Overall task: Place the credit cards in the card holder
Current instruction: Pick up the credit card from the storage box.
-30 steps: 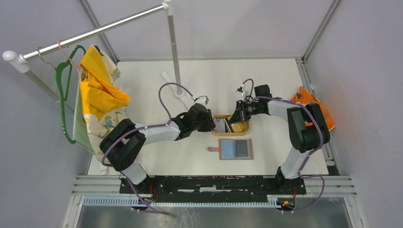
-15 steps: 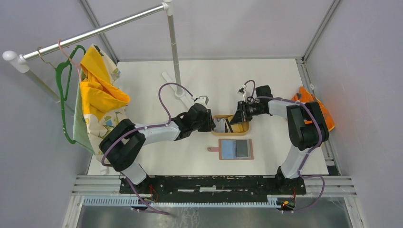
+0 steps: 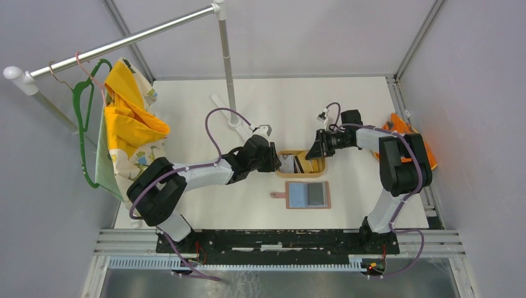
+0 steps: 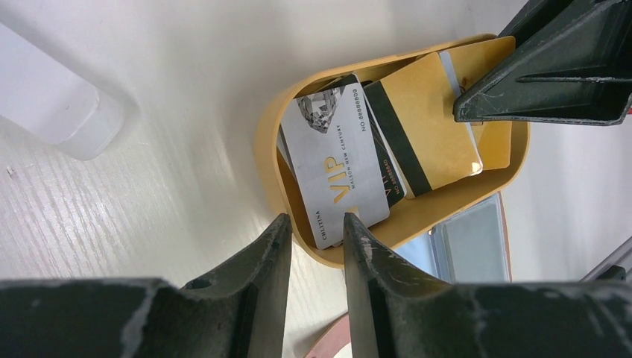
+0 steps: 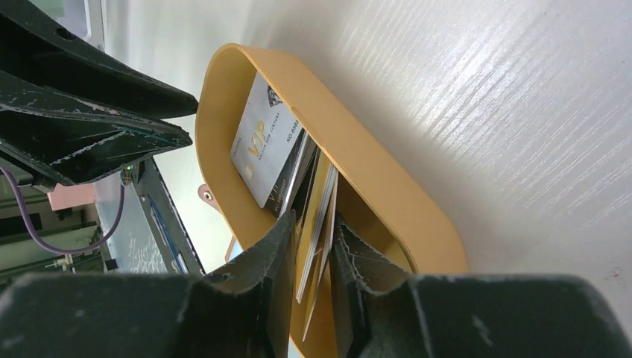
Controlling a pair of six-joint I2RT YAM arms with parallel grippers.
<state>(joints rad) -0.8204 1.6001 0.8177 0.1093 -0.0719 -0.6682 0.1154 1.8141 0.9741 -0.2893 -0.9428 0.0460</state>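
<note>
The left claw (image 4: 317,224) straddles the end rim of a tan oval tray (image 4: 267,149). One finger is outside the wall and the other inside, and the wall only partly fills the space between them. The right claw (image 5: 313,224) enters the same tray from the opposite end. Its fingers (image 5: 261,261) stand on both sides of two gold cards that are raised on edge. I cannot tell whether the fingers press these cards or only stand beside them.

On the white desk (image 3: 279,99), nearest to the arm bases, lies the card holder (image 3: 308,195). It is reddish-brown and opened flat, with its tab pointing to the left. On its inner face a blue-grey rectangle and a dark grey one show side by side. I cannot tell whether these are cards.

Just beyond the card holder, near it but not touching, is the tray with the credit cards (image 4: 373,149) inside. A silver card (image 4: 335,171) with gold "VIP" letters leans at the left claw's end. A dark card (image 4: 391,183) shows partly under it. Next comes a gold card (image 4: 428,119) with a black stripe, under the tip of the right claw.

Farther back stands the pole of a clothes rail (image 3: 228,68). A yellow printed garment (image 3: 127,124) hangs on a pink hanger (image 3: 84,124) at the left. An orange cloth (image 3: 392,129) lies at the right edge, behind the right arm.
</note>
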